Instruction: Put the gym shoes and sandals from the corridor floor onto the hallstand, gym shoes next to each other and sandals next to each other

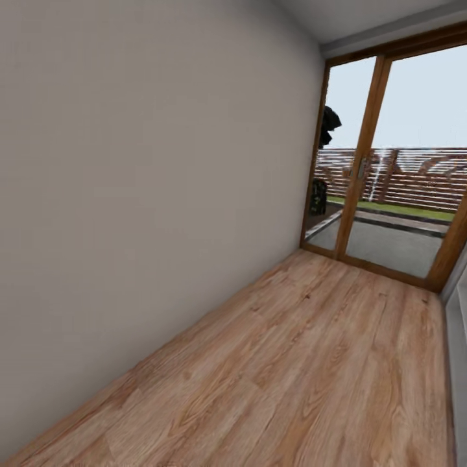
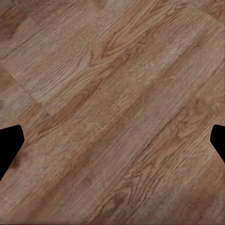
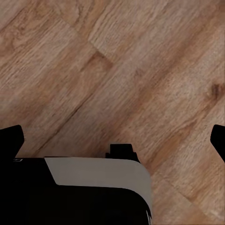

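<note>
The gym shoes, the sandals and the hallstand are out of view. The corridor floor [image 1: 311, 363] of light brown wood planks runs ahead of me in the head view. My left gripper [image 2: 112, 143] hangs above bare planks, its black fingertips [image 2: 9, 145] spread wide at the picture's edges, open with nothing between them. My right gripper [image 3: 115, 140] is also open over the floor [image 3: 140, 70], one fingertip [image 3: 218, 140] at each side.
A plain grey wall [image 1: 143, 194] lines the left side. A wood-framed glass door [image 1: 383, 162] closes the far end, with a yard and fence beyond. A pale wall edge [image 1: 457, 337] stands at the right. A black and white part of my own body [image 3: 93, 192] lies under the right wrist.
</note>
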Available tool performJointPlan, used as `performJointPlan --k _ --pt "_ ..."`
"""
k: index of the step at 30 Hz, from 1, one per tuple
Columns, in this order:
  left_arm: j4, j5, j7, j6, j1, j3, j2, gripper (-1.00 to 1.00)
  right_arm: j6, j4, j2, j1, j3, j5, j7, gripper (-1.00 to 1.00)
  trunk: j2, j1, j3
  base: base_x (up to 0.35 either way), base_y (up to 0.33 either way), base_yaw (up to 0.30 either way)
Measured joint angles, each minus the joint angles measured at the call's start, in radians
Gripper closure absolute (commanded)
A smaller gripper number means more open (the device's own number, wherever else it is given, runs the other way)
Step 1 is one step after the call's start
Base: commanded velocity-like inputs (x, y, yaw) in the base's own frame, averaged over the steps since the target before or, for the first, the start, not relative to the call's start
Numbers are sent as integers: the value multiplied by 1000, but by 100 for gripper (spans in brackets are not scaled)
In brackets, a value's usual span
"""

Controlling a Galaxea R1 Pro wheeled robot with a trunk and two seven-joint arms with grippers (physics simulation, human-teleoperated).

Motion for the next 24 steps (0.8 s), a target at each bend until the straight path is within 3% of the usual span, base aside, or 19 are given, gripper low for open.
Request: performJointPlan --k 24 --pt "38 -4 -1 0 0 -2 -2 -100 -1 0 1 0 0 0 0 -100 0 0 0 0 0 293"
